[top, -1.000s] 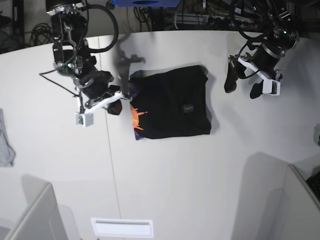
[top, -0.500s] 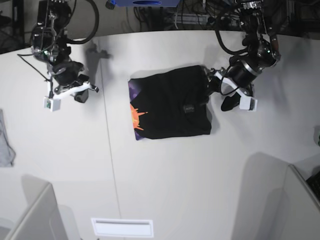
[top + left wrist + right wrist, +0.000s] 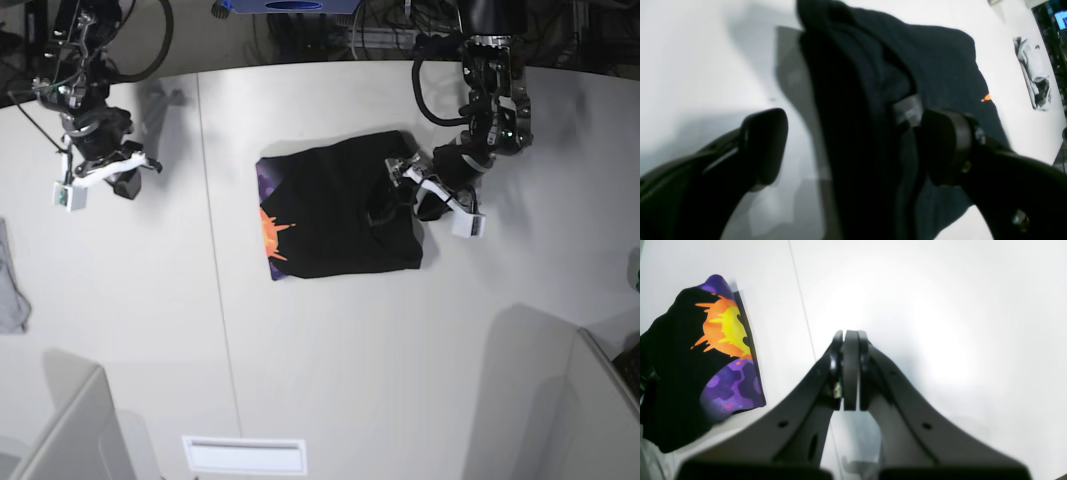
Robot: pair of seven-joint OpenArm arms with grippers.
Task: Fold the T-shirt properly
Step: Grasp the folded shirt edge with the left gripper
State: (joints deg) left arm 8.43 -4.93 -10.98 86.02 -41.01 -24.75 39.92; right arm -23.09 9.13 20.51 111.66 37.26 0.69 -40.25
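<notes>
Straddling T-shirt (image 3: 893, 110) edge, left claw (image 3: 853, 146) wide

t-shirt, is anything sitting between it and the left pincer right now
Nothing visible. The open left pincer is already at the T-shirt's edge, one finger over the bare table, the other over the black cloth. The only other loose item, a grey cloth, lies at the far side.

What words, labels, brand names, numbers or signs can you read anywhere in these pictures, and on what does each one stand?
No text can be read in any view.
T-shirt: a purple-and-orange sun-like print, picture only, no lettering.
Small grey tag on the T-shirt, beside the left end effector: too blurred to read.
Bright screen at the frame's corner: too small to read.
</notes>
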